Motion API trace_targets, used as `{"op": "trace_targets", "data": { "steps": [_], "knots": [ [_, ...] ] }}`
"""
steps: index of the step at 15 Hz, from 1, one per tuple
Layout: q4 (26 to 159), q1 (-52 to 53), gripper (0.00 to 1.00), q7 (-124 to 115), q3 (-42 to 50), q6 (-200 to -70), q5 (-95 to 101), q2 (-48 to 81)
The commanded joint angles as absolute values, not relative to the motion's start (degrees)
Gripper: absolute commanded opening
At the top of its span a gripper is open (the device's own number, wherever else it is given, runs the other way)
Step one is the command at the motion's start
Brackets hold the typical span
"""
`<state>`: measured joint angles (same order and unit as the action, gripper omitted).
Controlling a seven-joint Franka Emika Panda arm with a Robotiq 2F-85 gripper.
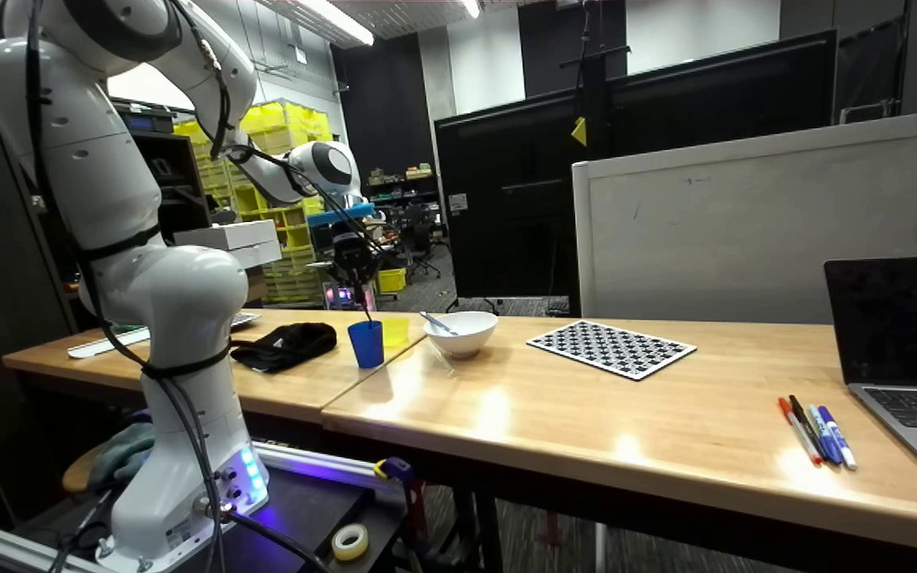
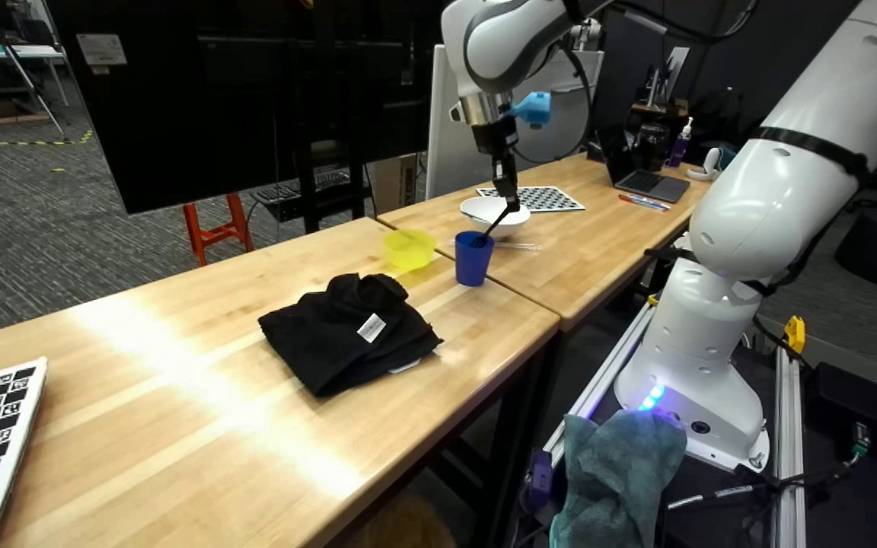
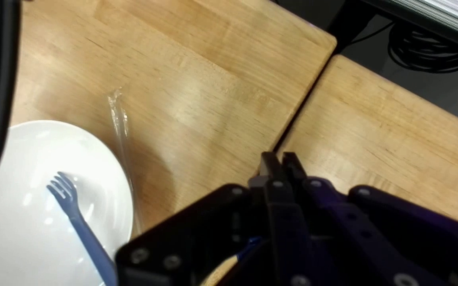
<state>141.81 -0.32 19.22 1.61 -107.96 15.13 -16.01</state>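
In an exterior view a thin black utensil (image 2: 496, 221) slants down into a blue cup (image 2: 473, 264), its upper end at the fingertips of my gripper (image 2: 512, 204). The cup (image 1: 367, 346) stands upright on the wooden table, just below the gripper (image 1: 360, 291). In the wrist view the gripper (image 3: 279, 155) has its fingers almost together; the utensil is hidden there, and only a sliver of the blue cup (image 3: 249, 246) shows through the linkage. Beside it is a white bowl (image 3: 34, 147) with a blue-grey fork (image 3: 78, 224) resting in it.
A clear thin plastic strip (image 3: 121, 131) lies beside the bowl. Close to the cup are a yellow container (image 2: 409, 251) and a folded black cloth (image 2: 343, 335). Further off lie a checkered board (image 1: 614, 348), several pens (image 1: 817, 434) and a laptop (image 1: 900, 326). A seam divides the two tabletops.
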Motion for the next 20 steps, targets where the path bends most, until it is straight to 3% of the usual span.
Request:
{"op": "trace_targets", "data": {
  "steps": [1,12,20],
  "knots": [
    [141.4,0.1,0.01,18.1,0.9,-103.0,17.0,-21.5],
    [139.7,-1.6,0.01,13.3,2.2,-89.2,18.5,-31.7],
    [140.2,-5.4,0.01,6.8,4.9,-76.8,23.5,-30.6]
  ]
}}
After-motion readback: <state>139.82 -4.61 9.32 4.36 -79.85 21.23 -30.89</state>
